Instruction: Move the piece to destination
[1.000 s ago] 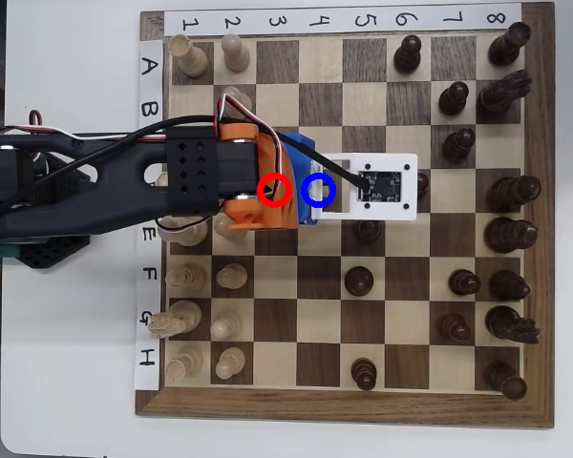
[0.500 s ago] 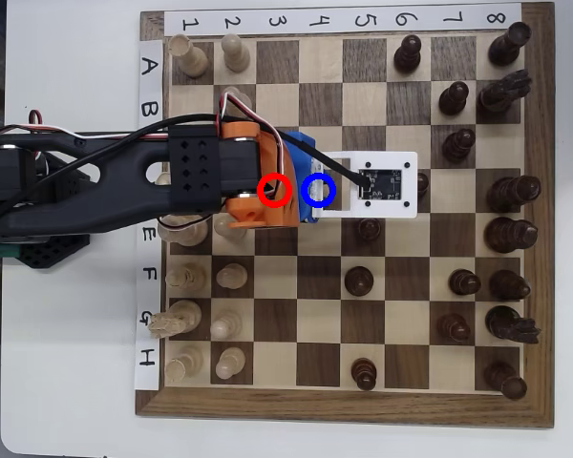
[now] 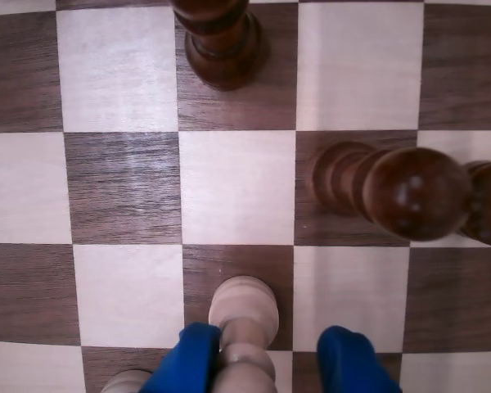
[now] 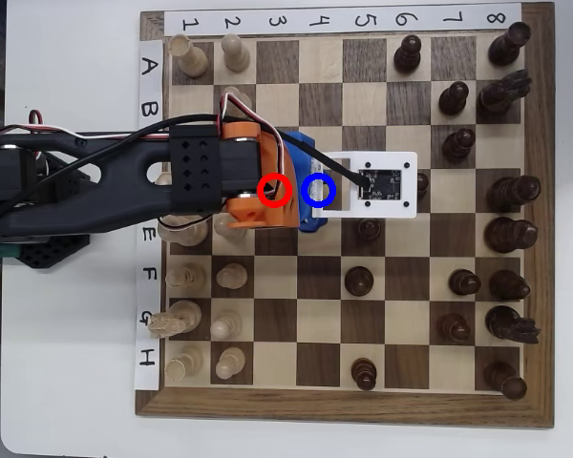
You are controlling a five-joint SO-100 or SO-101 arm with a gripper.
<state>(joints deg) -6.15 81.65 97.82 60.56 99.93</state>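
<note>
In the wrist view the gripper [image 3: 266,360] shows as two blue fingertips [image 3: 188,356] at the bottom edge, spread apart. The piece [image 3: 244,315], a pale pawn, stands between them, hard against the left-hand fingertip, while a clear gap separates it from the right-hand one, so the gripper is released rather than clamped. The pawn's base sits on a dark square. Just beyond the gripper's right fingertip, further up the view, a dark pawn [image 3: 413,192] stands one square over, and another dark piece [image 3: 221,41] stands straight ahead near the top edge.

In the overhead view the arm [image 4: 124,181] reaches in from the left across the chessboard [image 4: 344,401], its orange wrist [image 4: 253,205] and white camera plate [image 4: 377,186] covering the pawn. The destination [image 4: 318,190], ringed in blue, lies beneath the gripper; the red ring [image 4: 275,190] lies just behind it toward the arm. The board rests on a white table [image 4: 67,382].
</note>
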